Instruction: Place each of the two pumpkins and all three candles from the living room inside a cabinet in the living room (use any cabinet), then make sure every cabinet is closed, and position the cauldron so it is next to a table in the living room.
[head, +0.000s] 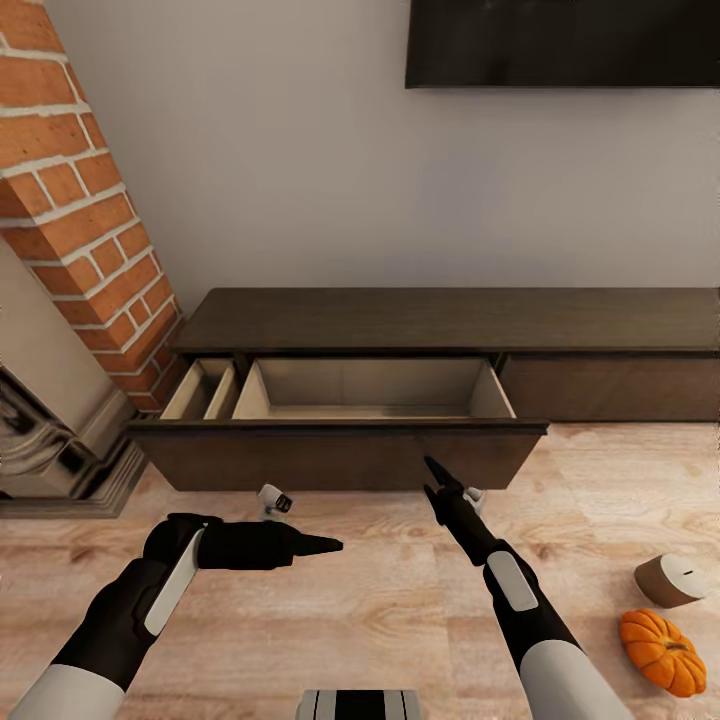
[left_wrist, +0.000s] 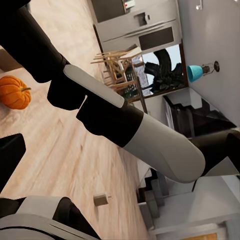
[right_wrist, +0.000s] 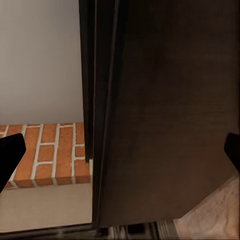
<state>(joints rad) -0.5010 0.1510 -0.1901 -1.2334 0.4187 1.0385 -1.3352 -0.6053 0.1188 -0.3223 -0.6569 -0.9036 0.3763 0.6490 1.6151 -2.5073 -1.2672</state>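
The cabinet (head: 450, 325) runs across the middle of the head view. Its left drawer (head: 345, 455) stands pulled out, tan interior exposed and vacant, ready to receive items.

One pumpkin (head: 662, 651) lies on the wooden floor (head: 380, 610) at lower right, with a candle (head: 668, 580) standing upright just above it. Both sit well apart from the drawer.

The right gripper (head: 440, 480) points at the drawer front from just below it. The right wrist view shows its fingertips spread wide at the frame edges, grasping nothing.

The left gripper (head: 320, 545) points toward frame centre, above the floor. Its fingers are spread open and hold nothing.

A brick chimney (head: 80, 220) and dark fireplace (head: 50, 440) occupy the left. A dark screen (head: 560, 40) hangs at upper right.

Judgement: the extended drawer front blocks direct approach to the cabinet body, so loading must come from above.
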